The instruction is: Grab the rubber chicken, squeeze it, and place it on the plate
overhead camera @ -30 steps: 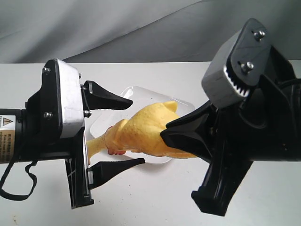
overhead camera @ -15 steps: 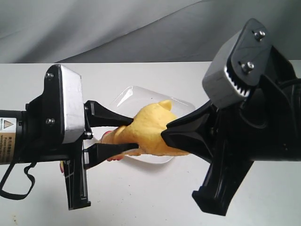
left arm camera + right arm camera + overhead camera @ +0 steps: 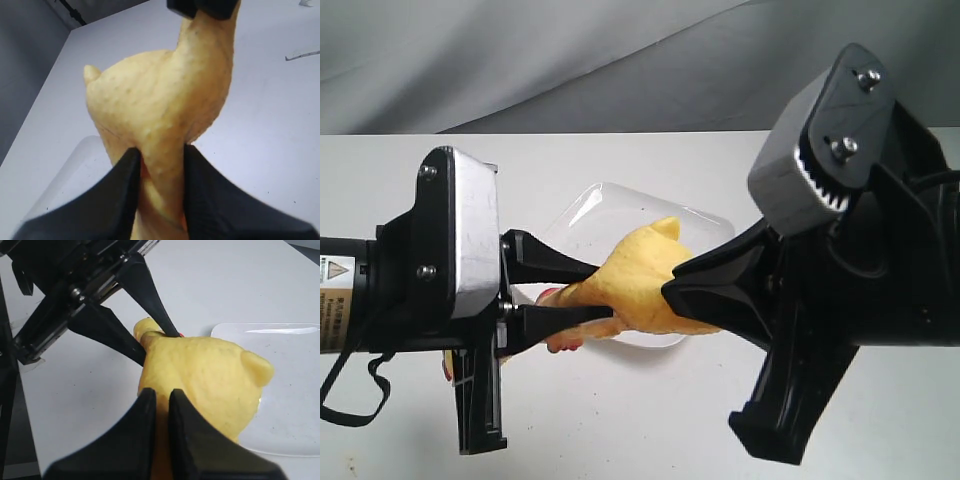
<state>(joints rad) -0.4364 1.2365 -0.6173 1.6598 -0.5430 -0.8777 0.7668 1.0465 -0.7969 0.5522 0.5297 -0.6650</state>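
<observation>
Here the rubber chicken [image 3: 638, 285] hung over the plate [image 3: 588, 205] rather than lying in it, left gripper [image 3: 602, 293] clenched on its narrow neck end, right gripper [image 3: 668, 290] clamped on its body, the pinched-in neck clear in the left wrist view.

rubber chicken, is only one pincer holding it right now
No, the left pincer clamps one end of the rubber chicken while the right pincer grips the other end.

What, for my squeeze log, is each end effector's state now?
Left end effector: shut on the chicken.
Right end effector: shut on the chicken.
</observation>
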